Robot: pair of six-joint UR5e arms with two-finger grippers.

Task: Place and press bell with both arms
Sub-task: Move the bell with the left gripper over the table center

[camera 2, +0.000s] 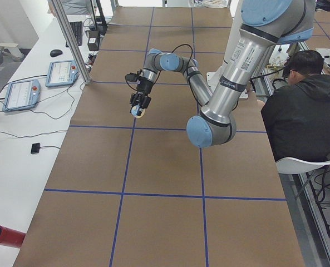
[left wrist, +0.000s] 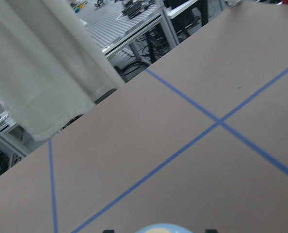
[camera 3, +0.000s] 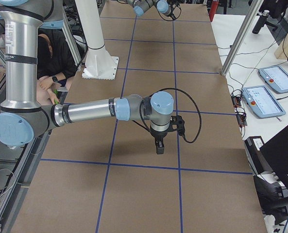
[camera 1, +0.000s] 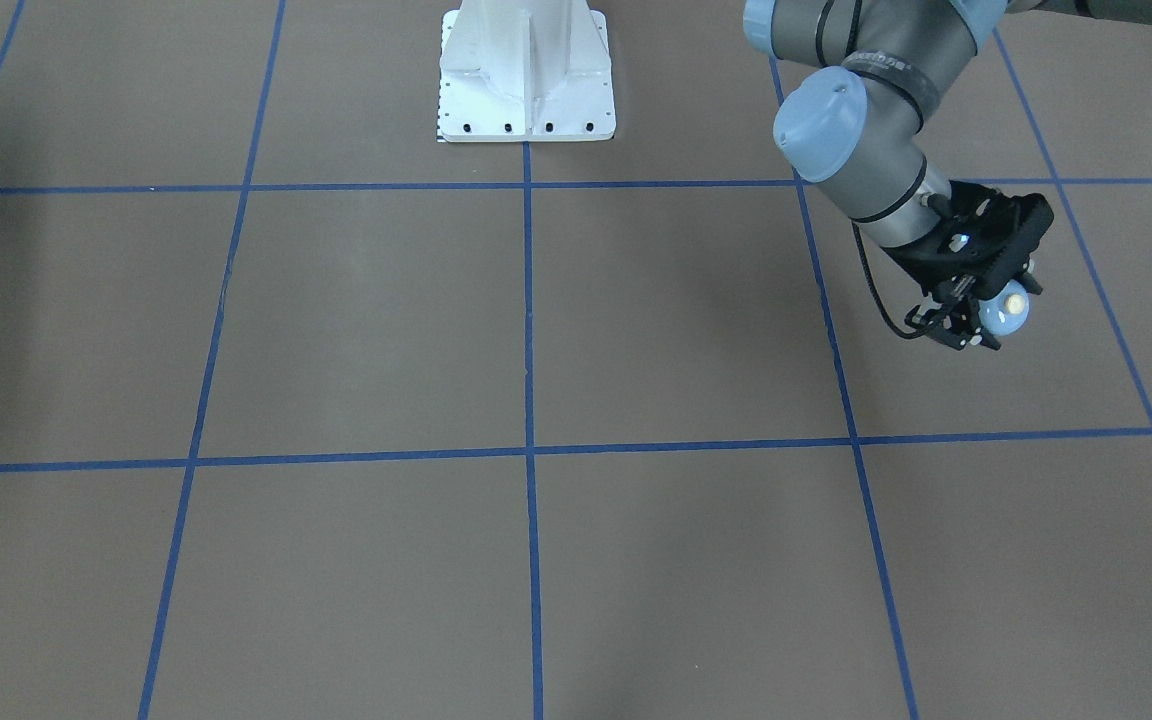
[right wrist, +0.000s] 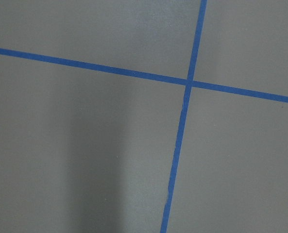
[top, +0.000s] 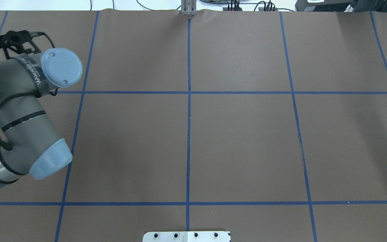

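Cropped at left wrist view's lower edge: bell [left wrist: 158, 228]. Half covered elsewhere by left pincer [camera 1: 996, 315]. Too small to judge: right pincer [camera 3: 159, 148].

My left gripper [camera 1: 994, 318], at three o'clock in the front view, clamps the bell [camera 1: 1014, 306]; my right gripper [camera 3: 159, 147] points down, jaws unreadable.

Under me a brown table cover [top: 240, 141] lies flat, ruled into large squares by blue tape lines [top: 188, 134]. A white bolted pedestal [camera 1: 526, 70] stands on it. On my left runs a white bench [camera 2: 14, 172] with a tablet [camera 2: 62, 73], a second tablet [camera 2: 21, 93], a mouse [camera 2: 55, 53], a keyboard [camera 2: 76, 32] and loose cables; a metal post [camera 2: 70, 39] rises beside it. A red tube [camera 2: 6, 236] lies at its near end. A person in a black jacket [camera 2: 301, 105] sits on a white chair [camera 2: 304, 164]. The light is even and the shadows are soft.
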